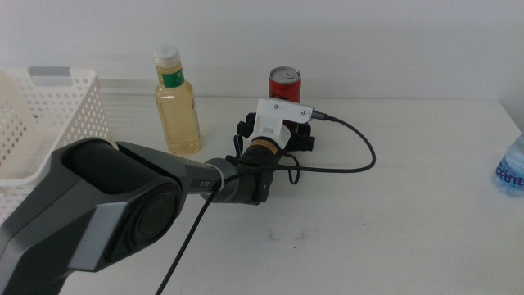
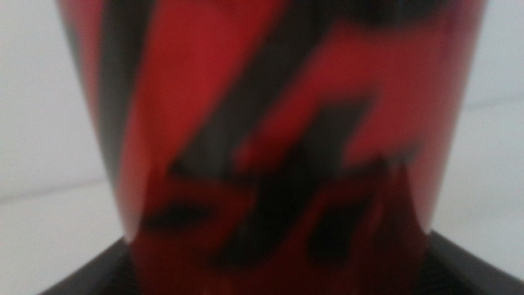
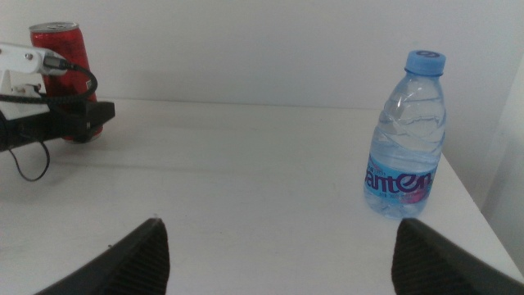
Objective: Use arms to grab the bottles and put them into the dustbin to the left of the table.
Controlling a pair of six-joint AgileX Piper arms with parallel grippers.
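The red can is being approached by the left gripper; no bottle is judged binned yet.

On the table [image 1: 426, 205], with the dustbin [image 1: 49, 123] at its left edge, the left gripper [image 1: 274, 131] is set around the red can [image 1: 285, 82]; closing and lifting are called for next. Its jaws are still spread, not pressed. The can's blurred closeness is shown only by the left wrist view; the water bottle [image 3: 407, 135] whole, with the right gripper [image 3: 278, 246] spread wide and empty, only by the right wrist view.

Red can [image 2: 278, 139] blurred, edge-cropped close up; water bottle [image 1: 512, 168] half cut off.
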